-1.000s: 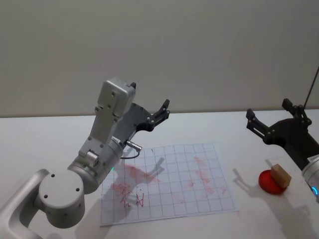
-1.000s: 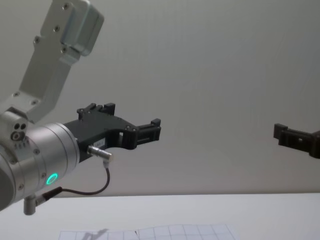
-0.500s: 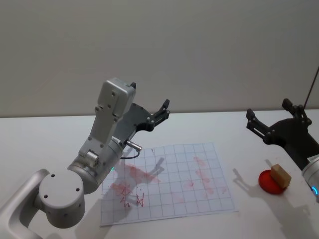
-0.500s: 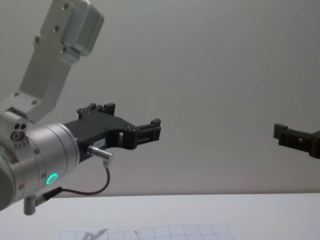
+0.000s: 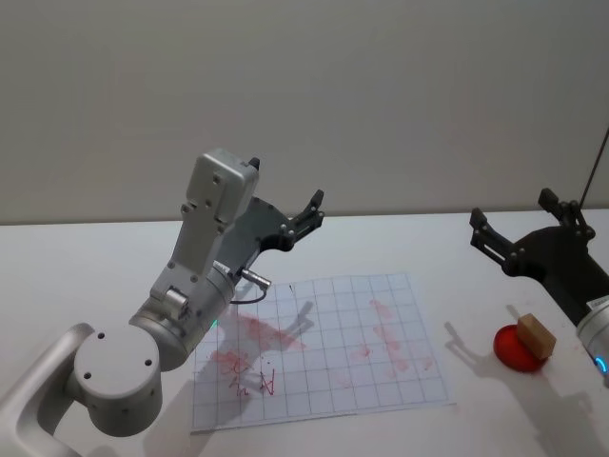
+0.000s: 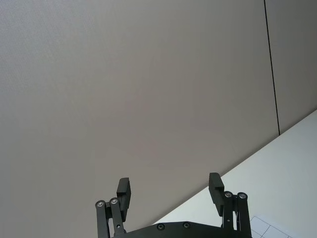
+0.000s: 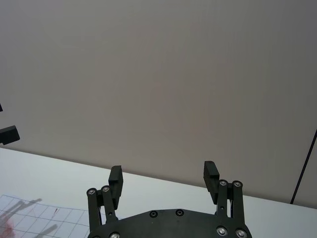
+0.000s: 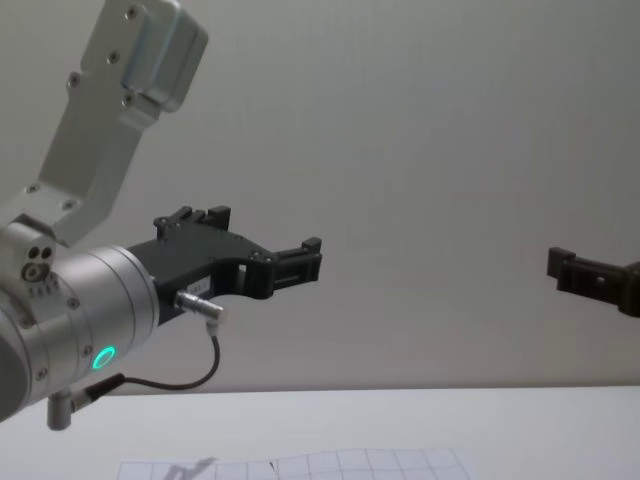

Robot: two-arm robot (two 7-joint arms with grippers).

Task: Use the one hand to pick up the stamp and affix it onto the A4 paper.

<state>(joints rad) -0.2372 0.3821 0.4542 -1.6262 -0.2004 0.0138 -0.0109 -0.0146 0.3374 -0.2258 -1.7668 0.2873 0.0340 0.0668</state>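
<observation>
The stamp (image 5: 537, 335), a small wooden block, rests on a round red ink pad (image 5: 515, 349) at the table's right. The A4 paper (image 5: 333, 314) lies flat in the middle, gridded and smeared with red prints; its edge also shows in the chest view (image 8: 300, 467) and the right wrist view (image 7: 29, 218). My right gripper (image 5: 511, 210) hangs open in the air behind and above the stamp, nothing between its fingers (image 7: 163, 173). Above the paper's far left corner my left gripper (image 5: 312, 208) is raised, also open and empty (image 6: 169, 186).
The white table (image 5: 86, 267) runs back to a plain grey wall. The bulky left arm (image 5: 190, 286) overhangs the paper's left part. A thin black seam runs down the wall at the far right.
</observation>
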